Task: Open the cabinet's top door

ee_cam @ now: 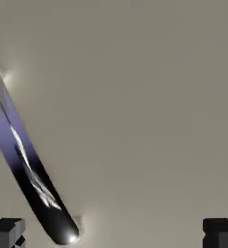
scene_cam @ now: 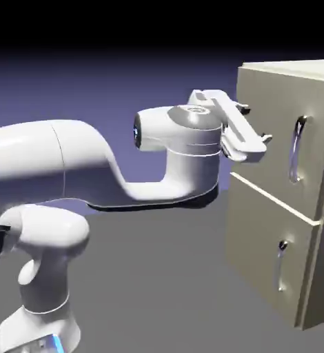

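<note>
The beige cabinet [scene_cam: 289,200] stands at the exterior view's right, and its top door [scene_cam: 275,152] sits flush with the front. A long curved silver bar handle [scene_cam: 297,148] runs down that door. My gripper [scene_cam: 256,124] hovers just off the door's face, short of the handle, open with nothing between its fingers. In the hand view the top door [ee_cam: 145,111] fills the picture. The handle [ee_cam: 28,169] crosses it diagonally at the left, ending just right of my left fingertip [ee_cam: 7,233]. The gripper [ee_cam: 113,235] is centred to the right of the bar.
Below the top door is a second beige panel [scene_cam: 261,248] with a small straight handle [scene_cam: 282,265]. The arm's white links [scene_cam: 123,165] stretch in from the lower left. A grey floor [scene_cam: 158,289] lies in front of the cabinet.
</note>
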Controlling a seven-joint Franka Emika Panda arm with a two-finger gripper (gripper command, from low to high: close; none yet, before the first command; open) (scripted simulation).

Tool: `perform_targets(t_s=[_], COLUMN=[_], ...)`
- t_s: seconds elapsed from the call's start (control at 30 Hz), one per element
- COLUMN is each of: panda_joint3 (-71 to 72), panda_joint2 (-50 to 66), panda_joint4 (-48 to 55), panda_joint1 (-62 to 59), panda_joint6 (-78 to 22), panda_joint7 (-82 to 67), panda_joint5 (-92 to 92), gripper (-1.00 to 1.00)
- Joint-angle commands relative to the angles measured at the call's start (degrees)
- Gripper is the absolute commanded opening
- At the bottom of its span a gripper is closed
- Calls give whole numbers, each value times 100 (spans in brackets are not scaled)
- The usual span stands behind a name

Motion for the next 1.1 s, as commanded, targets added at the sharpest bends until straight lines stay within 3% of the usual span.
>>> perform_targets(t_s=[0.0,0.23,0.47,0.5,0.8,1.07], panda_joint3=[-107,-855,-1310,-1310,-202,1220], panda_joint2=[-47,-375,-161,-161,798,1750], panda_joint4=[48,383,1142,1142,-124,-694], panda_joint1=[90,715,1690,1690,31,-1630], panda_joint6=[-6,-49,-182,-182,-1128,-1385], panda_joint7=[-106,-847,-794,-794,566,2042], panda_joint5=[-250,-1992,-2097,-2097,-2096,-2146], gripper=[100,100,100,-100,-100,-100])
